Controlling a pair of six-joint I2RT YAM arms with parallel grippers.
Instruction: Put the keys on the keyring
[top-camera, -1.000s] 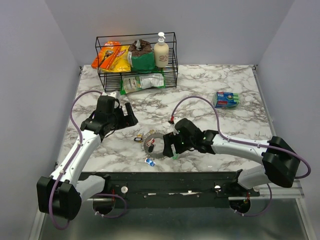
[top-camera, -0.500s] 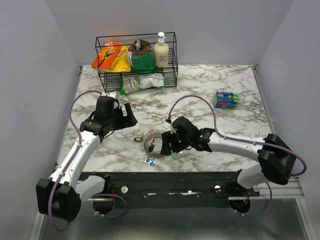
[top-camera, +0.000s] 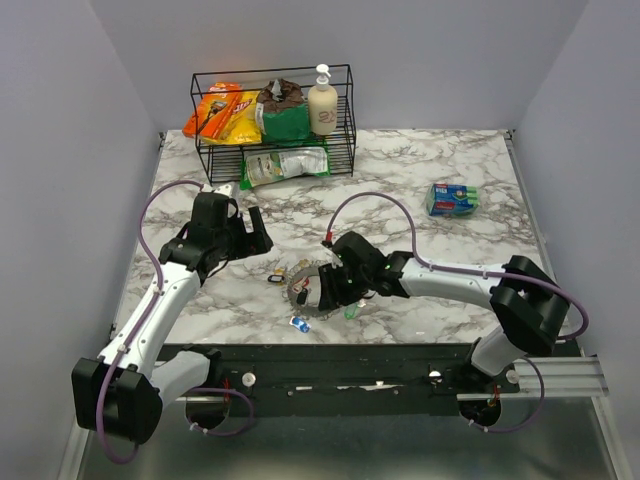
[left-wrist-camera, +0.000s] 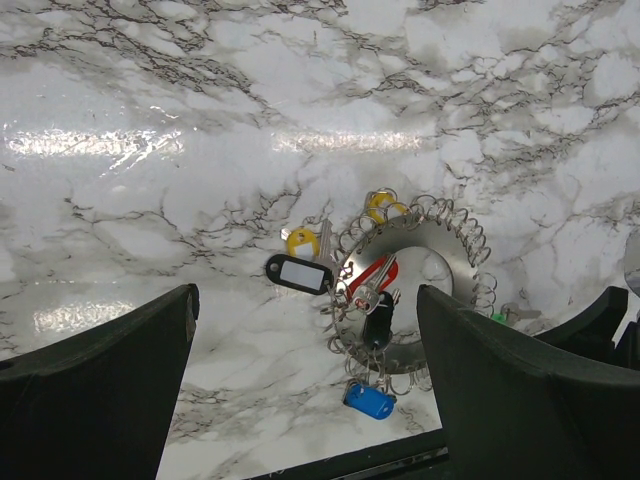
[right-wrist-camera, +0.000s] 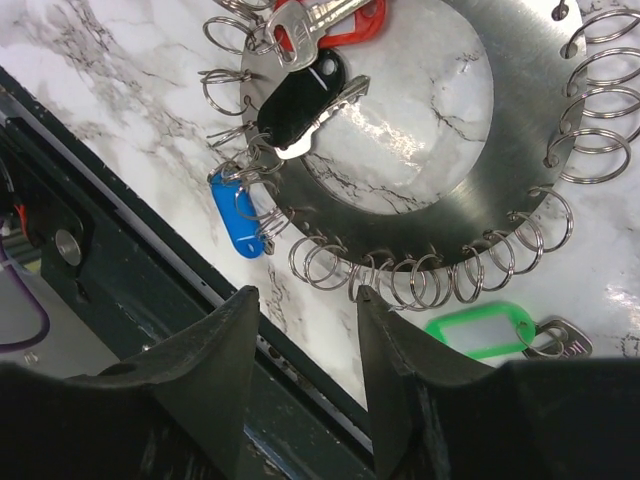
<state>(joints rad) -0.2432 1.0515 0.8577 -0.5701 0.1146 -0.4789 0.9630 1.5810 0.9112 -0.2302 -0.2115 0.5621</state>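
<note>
The keyring (left-wrist-camera: 455, 240) is a flat grey metal disc with a wide hole and many small split rings round its rim, lying near the table's front edge (top-camera: 305, 278). A red key (right-wrist-camera: 330, 20) and a black key (right-wrist-camera: 300, 100) lie across its hole. A blue tag (right-wrist-camera: 238, 212) hangs on the rim rings. A green tag (right-wrist-camera: 480, 332) lies just outside the rim. Two yellow-headed keys (left-wrist-camera: 300, 241) and a black tag (left-wrist-camera: 297, 273) lie on the far-left side. My right gripper (right-wrist-camera: 305, 300) is open and empty at the near rim. My left gripper (top-camera: 262, 238) is open and empty, up and to the left.
A black wire basket (top-camera: 345, 120) at the back holds snack bags and a soap bottle (top-camera: 322, 103). A blue-green packet (top-camera: 453, 198) lies at the right. The black front rail (right-wrist-camera: 150, 330) runs just below the keyring.
My right gripper has moved slightly left, still over the keyring's near right rim. The left arm has not moved.
</note>
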